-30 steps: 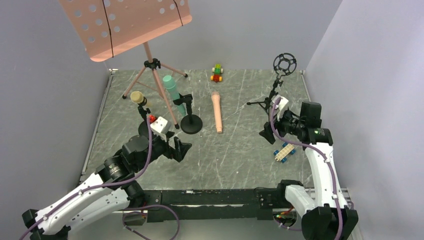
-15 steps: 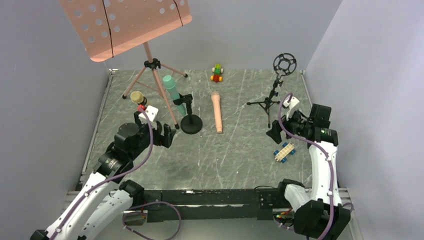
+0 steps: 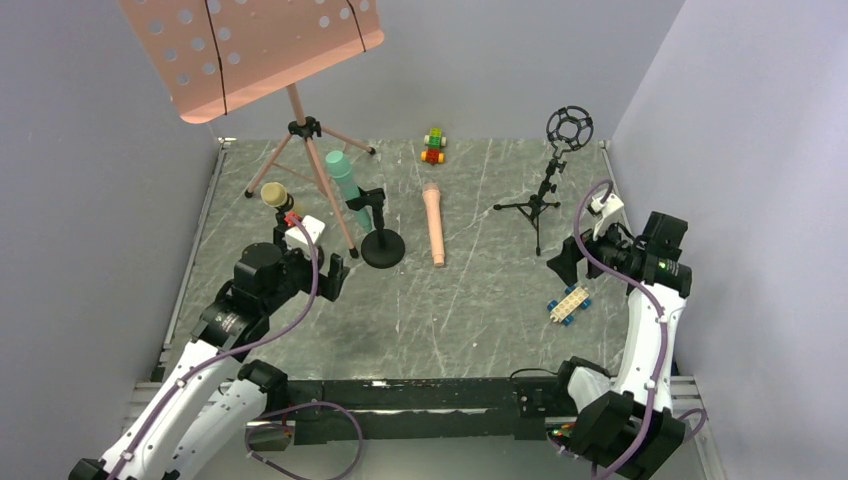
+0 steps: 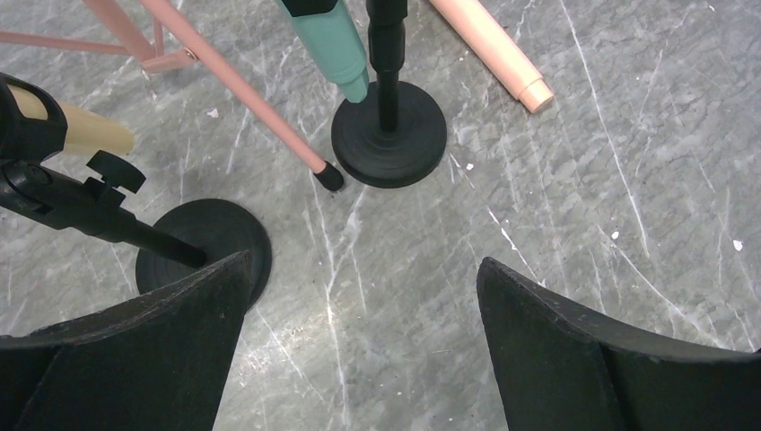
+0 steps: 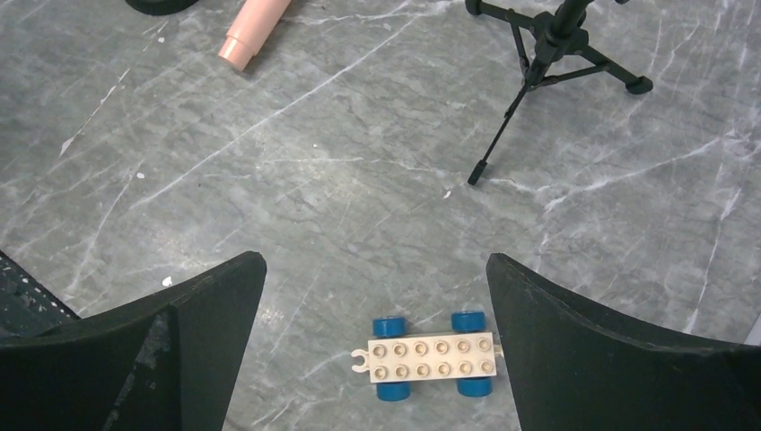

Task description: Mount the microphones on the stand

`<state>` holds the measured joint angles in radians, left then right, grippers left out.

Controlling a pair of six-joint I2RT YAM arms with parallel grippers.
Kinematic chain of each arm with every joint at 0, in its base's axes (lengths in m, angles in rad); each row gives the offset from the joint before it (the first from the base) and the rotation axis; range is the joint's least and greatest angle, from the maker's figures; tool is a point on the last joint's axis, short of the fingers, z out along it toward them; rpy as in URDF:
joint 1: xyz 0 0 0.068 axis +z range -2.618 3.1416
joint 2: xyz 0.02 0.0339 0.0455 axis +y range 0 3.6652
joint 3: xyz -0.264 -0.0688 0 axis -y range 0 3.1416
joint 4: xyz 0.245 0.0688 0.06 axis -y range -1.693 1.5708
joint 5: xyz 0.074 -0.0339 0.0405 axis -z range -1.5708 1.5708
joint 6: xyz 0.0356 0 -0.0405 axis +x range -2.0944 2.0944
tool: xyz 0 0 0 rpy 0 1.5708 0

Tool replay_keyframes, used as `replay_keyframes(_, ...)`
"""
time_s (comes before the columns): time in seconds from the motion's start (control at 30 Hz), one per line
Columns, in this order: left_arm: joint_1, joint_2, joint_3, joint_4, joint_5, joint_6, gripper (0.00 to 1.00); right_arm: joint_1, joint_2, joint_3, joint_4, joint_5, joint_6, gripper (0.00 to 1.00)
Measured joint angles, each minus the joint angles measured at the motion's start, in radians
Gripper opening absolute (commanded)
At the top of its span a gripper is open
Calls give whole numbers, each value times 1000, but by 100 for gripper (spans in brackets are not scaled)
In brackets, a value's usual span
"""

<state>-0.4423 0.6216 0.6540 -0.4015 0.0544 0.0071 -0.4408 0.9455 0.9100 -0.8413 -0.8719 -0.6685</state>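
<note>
3 microphones share the grey marbled surface (image 3: 480, 300). The teal microphone (image 3: 345, 180) stands clipped in a round-based stand (image 3: 382, 247) at 10 o'clock. The yellow microphone (image 3: 275, 194) sits in the clip of a second stand (image 4: 205, 238) just beside it, toward 9 o'clock. The pink microphone (image 3: 433, 222) lies flat near centre, tail toward 6 o'clock. The left pincer (image 4: 363, 269) hangs wide open and empty before both stands. The right pincer (image 5: 374, 265) gapes empty above a white-and-blue brick car (image 5: 433, 357) at 4 o'clock.
</note>
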Motion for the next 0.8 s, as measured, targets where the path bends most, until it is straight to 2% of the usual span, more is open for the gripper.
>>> replay_keyframes(0.23, 2, -2, -5, -1, 12, 1, 99, -50, 8, 0, -18, -39, -19, 100)
replay_keyframes(0.57, 2, -35, -9, -8, 12, 0, 99, -248, 55, 50, -132, -133, -122, 100)
replay_keyframes(0.7, 2, -40, -9, -8, 12, 1, 99, -272, 98, 62, -122, -158, -112, 100)
replay_keyframes(0.8, 2, -44, -9, -8, 12, 1, 99, -246, 147, 62, -48, -157, -46, 100)
